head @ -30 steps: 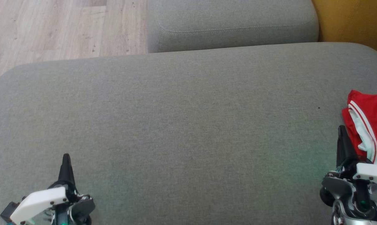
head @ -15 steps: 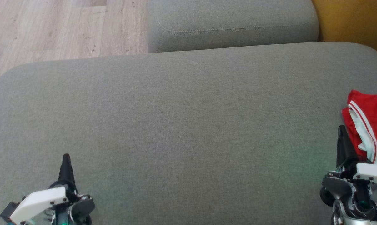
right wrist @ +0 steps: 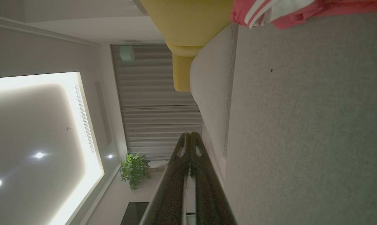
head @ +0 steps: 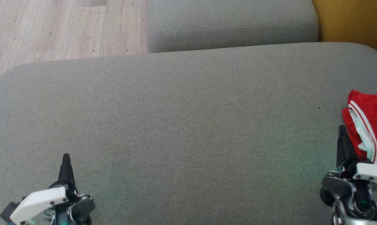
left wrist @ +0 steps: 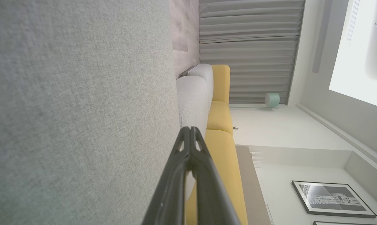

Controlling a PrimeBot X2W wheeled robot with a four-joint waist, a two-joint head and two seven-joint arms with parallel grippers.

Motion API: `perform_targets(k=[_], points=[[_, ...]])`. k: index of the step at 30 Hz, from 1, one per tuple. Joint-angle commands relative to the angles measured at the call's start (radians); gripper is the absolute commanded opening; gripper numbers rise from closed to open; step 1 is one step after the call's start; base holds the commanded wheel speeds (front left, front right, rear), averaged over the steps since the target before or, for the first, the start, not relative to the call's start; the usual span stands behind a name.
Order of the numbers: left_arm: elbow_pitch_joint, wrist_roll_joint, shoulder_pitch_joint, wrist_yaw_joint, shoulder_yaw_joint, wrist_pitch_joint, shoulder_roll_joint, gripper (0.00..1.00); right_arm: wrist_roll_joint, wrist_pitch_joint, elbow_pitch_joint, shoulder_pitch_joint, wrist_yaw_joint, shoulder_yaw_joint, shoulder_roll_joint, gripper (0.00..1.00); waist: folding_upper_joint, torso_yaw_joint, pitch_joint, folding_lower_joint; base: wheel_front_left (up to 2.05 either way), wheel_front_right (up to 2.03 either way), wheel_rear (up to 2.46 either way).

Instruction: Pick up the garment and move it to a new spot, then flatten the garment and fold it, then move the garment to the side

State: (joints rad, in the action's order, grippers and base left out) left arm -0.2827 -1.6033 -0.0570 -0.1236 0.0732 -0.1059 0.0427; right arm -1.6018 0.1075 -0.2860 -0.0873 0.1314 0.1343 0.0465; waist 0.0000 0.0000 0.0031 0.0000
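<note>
1. Garment [head: 368, 122], red, is lying folded at the grey sofa cushion's [head: 188, 125] right edge in the head view, just beside the right gripper [head: 341, 131]. The left gripper [head: 66, 157] is hovering toward the left edge.
2. Left wrist view is showing the left gripper [left wrist: 190, 132] with jaws pressing together, empty.
3. Right wrist view is showing the right gripper [right wrist: 190, 137] likewise closed on nothing.
4. Reaching in while closed is risking shoving it off that edge.
5. Nothing is differing from the earlier frames.

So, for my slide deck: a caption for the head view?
Left gripper and right gripper, both shut, poised over a grey cushion; red garment lies folded beside the right one.
</note>
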Motion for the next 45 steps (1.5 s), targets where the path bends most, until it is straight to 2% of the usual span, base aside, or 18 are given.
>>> perform_targets(k=[1,45], points=[[0.037,-0.006,-0.051,-0.007,0.04,-0.007,0.008,0.0,-0.007,0.006,0.041,-0.021,-0.001,-0.021,0.004,0.0,0.0,0.0,0.0,0.0,0.0,0.0,0.0],[0.038,-0.006,-0.051,-0.007,0.04,-0.007,0.008,0.0,-0.007,0.006,0.041,-0.021,-0.001,-0.021,0.004,0.0,0.0,0.0,0.0,0.0,0.0,0.0,0.0]])
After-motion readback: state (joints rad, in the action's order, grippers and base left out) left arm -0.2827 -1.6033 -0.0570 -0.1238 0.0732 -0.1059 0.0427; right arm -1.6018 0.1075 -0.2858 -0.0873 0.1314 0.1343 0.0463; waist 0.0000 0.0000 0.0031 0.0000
